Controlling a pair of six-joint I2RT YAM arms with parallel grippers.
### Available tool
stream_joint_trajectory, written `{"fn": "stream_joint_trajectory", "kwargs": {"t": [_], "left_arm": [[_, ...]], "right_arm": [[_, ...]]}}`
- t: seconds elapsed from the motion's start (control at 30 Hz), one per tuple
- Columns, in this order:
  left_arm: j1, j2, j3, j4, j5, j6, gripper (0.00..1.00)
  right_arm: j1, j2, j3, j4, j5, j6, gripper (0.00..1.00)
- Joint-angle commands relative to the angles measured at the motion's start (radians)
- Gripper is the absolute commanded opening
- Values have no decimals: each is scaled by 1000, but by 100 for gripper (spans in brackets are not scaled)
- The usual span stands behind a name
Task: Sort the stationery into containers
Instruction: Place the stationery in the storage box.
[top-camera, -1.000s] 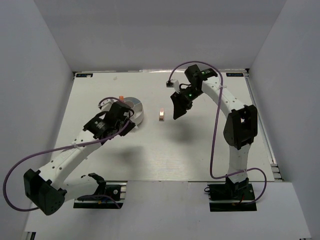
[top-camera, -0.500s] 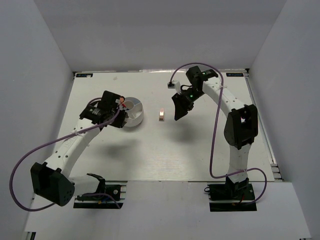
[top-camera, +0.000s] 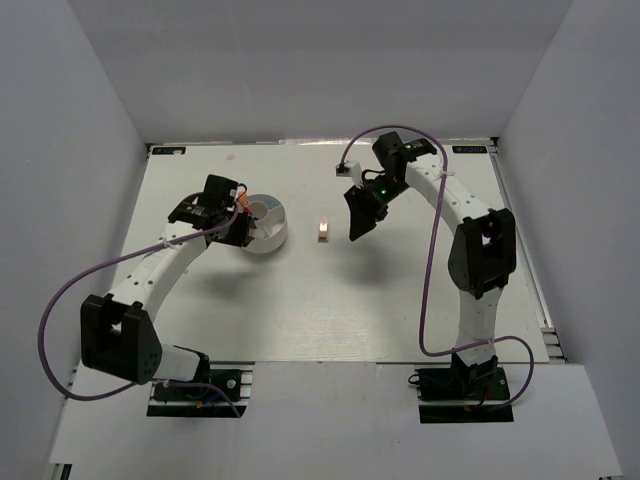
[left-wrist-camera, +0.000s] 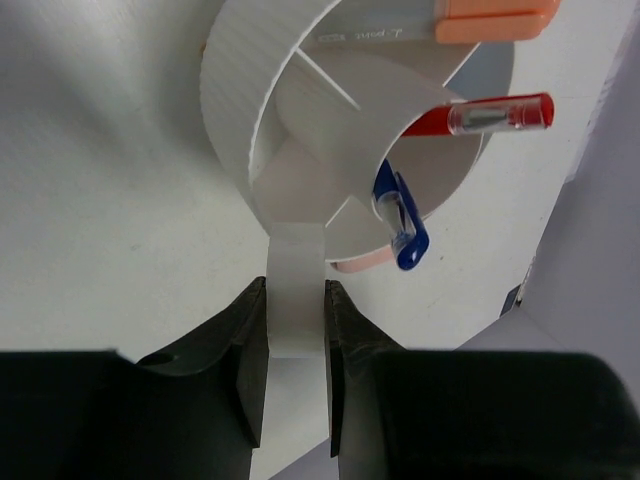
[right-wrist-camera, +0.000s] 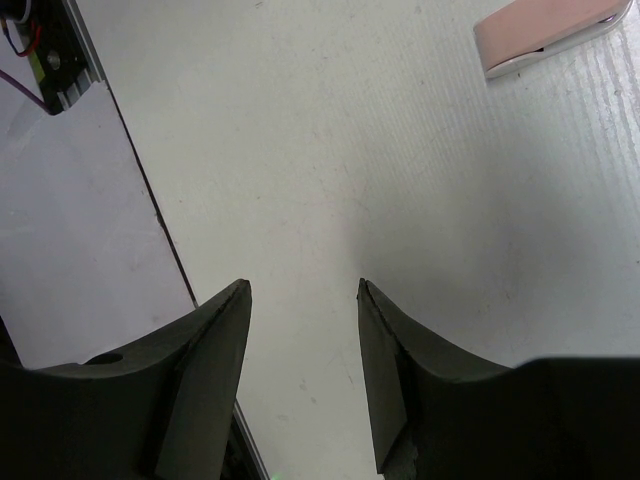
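The round white tub (top-camera: 268, 224) stands left of the table's centre. In the left wrist view its wall (left-wrist-camera: 240, 90) and radial dividers show, seen from the side. A red pen (left-wrist-camera: 490, 114), a blue pen (left-wrist-camera: 399, 222) and an orange-white stick (left-wrist-camera: 494, 17) poke out of its compartments. My left gripper (top-camera: 238, 222) is shut on a white block above the tub. The tan clip (top-camera: 323, 229) lies on the table right of the tub and shows in the right wrist view (right-wrist-camera: 548, 35). My right gripper (top-camera: 357, 222) hovers beside the clip, open and empty (right-wrist-camera: 303, 290).
A small white and dark box (top-camera: 346, 169) sits on the right arm's wrist. The table's dark edge strip (right-wrist-camera: 150, 190) runs along the left of the right wrist view. White walls enclose the table on three sides.
My left arm has swung its elbow right and forward, and its gripper still holds the white block. The right arm and the clip have not moved.
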Motion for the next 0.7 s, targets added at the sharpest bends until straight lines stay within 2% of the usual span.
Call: {"fn": "stream_joint_trajectory", "kwargs": {"t": [0.0, 0.3, 0.5, 0.6, 0.67], "left_arm": [[19, -4, 0, 52, 6, 4, 7], [39, 44, 14, 89, 7, 27, 11], [39, 62, 14, 82, 19, 31, 22], [39, 58, 6, 83, 23, 30, 32], [39, 39, 5, 105, 29, 30, 47]], "right_arm": [[-7, -1, 13, 11, -1, 5, 53], [-5, -8, 2, 13, -13, 10, 53], [-7, -5, 0, 13, -16, 11, 53], [-7, -9, -1, 20, -11, 14, 53], [-5, -12, -6, 28, -4, 27, 53]]}}
